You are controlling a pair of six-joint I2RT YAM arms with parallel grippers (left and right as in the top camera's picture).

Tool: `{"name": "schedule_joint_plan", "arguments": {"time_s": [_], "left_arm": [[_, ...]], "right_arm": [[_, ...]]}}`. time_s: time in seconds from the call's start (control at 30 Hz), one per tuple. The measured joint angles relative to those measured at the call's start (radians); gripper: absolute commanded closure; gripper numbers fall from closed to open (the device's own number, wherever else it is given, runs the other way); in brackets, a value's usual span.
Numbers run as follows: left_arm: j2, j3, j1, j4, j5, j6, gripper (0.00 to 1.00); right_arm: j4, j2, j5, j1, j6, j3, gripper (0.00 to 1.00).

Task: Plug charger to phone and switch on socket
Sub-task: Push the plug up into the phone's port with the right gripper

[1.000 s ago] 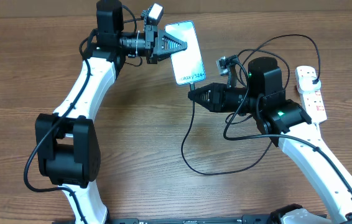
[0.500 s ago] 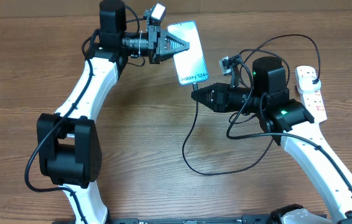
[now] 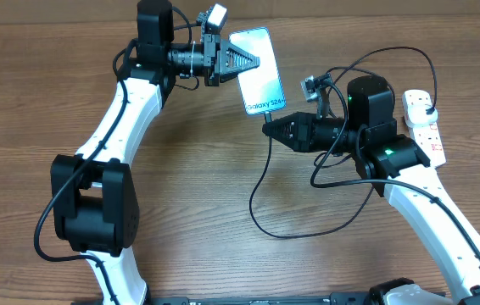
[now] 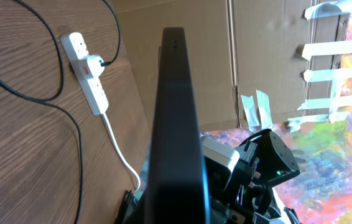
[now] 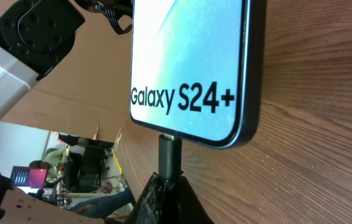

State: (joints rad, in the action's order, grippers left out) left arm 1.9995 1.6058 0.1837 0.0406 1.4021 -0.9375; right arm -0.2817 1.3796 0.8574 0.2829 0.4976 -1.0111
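Overhead: the Galaxy S24+ phone [image 3: 264, 76] is being held by one long edge, apparently raised off the table [image 3: 45, 93]. The left gripper [image 3: 247, 61] is being pressed together on it. This hold is judged to be presenting the port end to the other arm. The right gripper [image 3: 270, 128] is being held just beside that end, pinching the end of the charger cable [image 3: 253, 202]. The cable is looping across the table and under the right arm. Its adapter [image 3: 427, 101] is sitting in a middle outlet of the power strip [image 3: 426, 127], which is lying well apart from the phone on the outer side of the right arm. That arm's own black cables are hanging between the two.

Left wrist: the phone [image 4: 176, 124] is being viewed edge-on and is hiding the gripper's own fingers, so the grip cannot be checked here. The power strip [image 4: 88, 65], its thick white cord [image 4: 123, 158] and the right arm [image 4: 269, 165] are being seen beyond it. The position of the red switches cannot be told.

Right wrist: the plug tip [image 5: 170, 152] is being pinched by the right gripper [image 5: 168, 186] and is being held square to the phone [image 5: 188, 62], touching its lower edge at the port. Whether it is fully seated cannot be told. Insertion is judged to be the step in hand. The socket switch is judged not yet reached, since the pinching arm is standing between phone and strip.
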Motion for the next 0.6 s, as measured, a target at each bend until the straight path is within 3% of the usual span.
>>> {"name": "schedule_joint_plan", "arguments": {"time_s": [0.2, 0.6], "left_arm": [[0.000, 0.005, 0.000, 0.045, -0.005, 0.028, 0.96], [0.000, 0.000, 0.026, 0.068, 0.058, 0.077, 0.96]], "right_arm": [[-0.005, 0.000, 0.003, 0.000, 0.000, 0.000, 0.95], [-0.042, 0.002, -0.037, -0.018, 0.000, -0.017, 0.57]]}}
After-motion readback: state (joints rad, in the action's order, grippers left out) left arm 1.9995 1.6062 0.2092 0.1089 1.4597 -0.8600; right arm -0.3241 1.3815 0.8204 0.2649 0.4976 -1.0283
